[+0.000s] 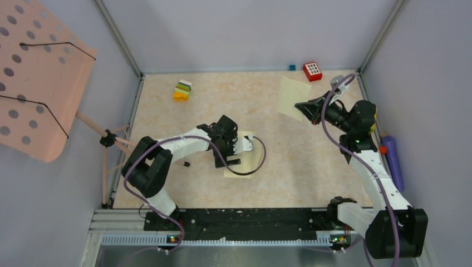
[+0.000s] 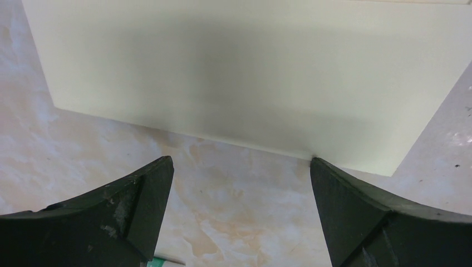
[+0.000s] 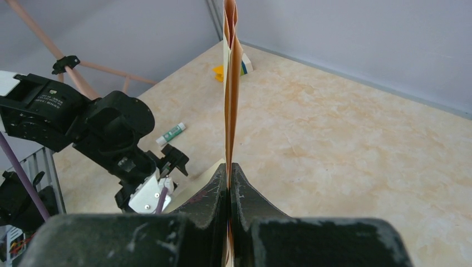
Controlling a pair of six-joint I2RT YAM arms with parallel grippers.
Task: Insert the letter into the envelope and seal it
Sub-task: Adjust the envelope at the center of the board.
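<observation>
Fingers (image 2: 150, 189) of my left gripper (image 2: 240, 162) stand spread wide, holding nothing. The envelope (image 2: 234, 72) lies flat on the table (image 2: 222, 222) just beyond their tips, one tip perhaps touching its near edge. My right gripper (image 3: 229, 169) is clamped on an upright folded paper (image 3: 232, 83). The glue stick (image 3: 171, 133) has a label too small to read.
</observation>
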